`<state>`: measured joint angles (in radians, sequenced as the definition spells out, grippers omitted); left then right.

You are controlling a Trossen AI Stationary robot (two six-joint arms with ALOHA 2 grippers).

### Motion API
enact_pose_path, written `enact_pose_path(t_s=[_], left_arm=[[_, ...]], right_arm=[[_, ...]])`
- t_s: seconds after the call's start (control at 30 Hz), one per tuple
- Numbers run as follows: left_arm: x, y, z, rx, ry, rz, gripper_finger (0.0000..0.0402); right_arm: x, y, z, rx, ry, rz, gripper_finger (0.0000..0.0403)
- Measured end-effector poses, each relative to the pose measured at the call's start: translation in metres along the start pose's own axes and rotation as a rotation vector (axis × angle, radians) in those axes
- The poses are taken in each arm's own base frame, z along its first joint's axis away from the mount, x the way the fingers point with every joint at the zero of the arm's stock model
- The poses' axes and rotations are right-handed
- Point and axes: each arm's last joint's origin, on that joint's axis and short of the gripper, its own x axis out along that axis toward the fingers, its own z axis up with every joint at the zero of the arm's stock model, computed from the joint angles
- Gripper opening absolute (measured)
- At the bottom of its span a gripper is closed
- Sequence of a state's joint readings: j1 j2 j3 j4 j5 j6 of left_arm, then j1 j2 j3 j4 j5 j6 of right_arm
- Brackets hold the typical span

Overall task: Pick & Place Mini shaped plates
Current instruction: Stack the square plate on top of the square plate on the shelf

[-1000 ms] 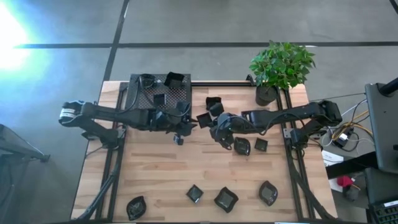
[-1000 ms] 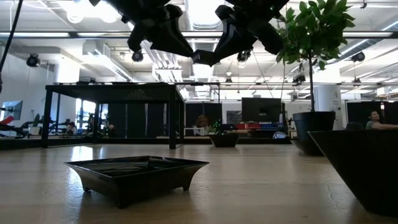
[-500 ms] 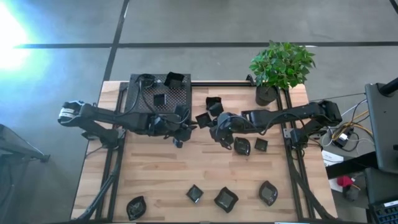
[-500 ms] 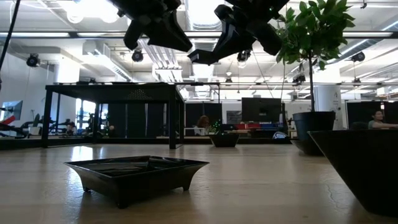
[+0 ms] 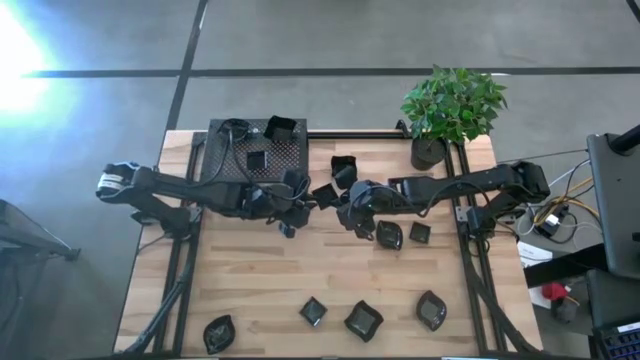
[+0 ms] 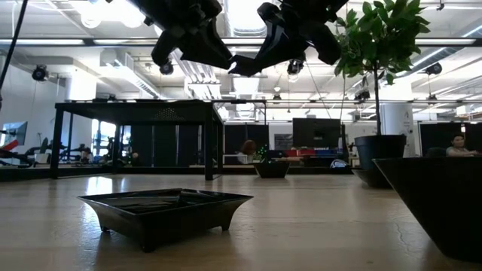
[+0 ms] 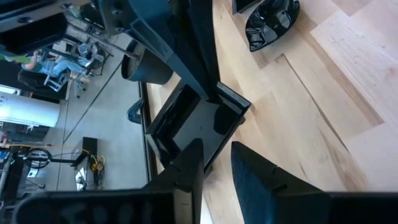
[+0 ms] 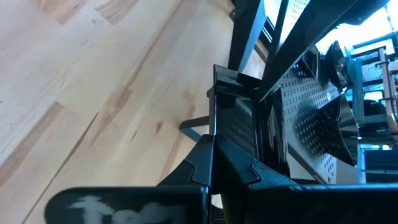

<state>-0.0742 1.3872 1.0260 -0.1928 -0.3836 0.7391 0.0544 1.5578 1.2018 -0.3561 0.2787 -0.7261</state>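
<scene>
We see a square plate held above the worktop, pinched between the right fingers; the left fingers, slightly spread, flank its other edge.

square plate: black, glossy, held aloft mid-table | others: on wood or black perforated stand, scattered

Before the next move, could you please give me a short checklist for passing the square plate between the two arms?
1. Right gripper shut on the square plate: ok.
2. Left gripper open and lined up at the plate's opposite side: ok.
3. Plate rim seated between the left gripper's fingers: cannot tell.
4. Left gripper closed on the plate, so the right one may release: not ok.
5. Plate held well above the table: ok.
</scene>
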Motion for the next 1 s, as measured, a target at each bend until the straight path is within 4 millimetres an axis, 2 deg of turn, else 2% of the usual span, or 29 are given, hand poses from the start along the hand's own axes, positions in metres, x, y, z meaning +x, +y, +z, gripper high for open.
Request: enact_pose_path(t_s=[0.17, 0.33, 0.53, 1.0], left_arm=[[0.0022, -0.0014, -0.0003, 0.005, 0.006, -0.004, 0.0064], [0.0014, -0.0014, -0.0008, 0.01, 0.011, -0.006, 0.0009], [0.0009, -0.0019, -0.0012, 0.017, 0.015, -0.012, 0.0001], [0.0004, -0.0034, -0.0034, 0.019, 0.04, -0.025, 0.0]], right_arm=[[0.0, 0.0, 0.0, -0.001, 0.0, 0.0, 0.0008], [0.0, -0.0001, -0.0001, -0.002, 0.0, 0.0, 0.0008], [0.0002, -0.0011, -0.0003, -0.004, 0.003, -0.01, 0.0017], [-0.0011, -0.0013, 0.0009, -0.089, 0.01, -0.02, 0.0124]])
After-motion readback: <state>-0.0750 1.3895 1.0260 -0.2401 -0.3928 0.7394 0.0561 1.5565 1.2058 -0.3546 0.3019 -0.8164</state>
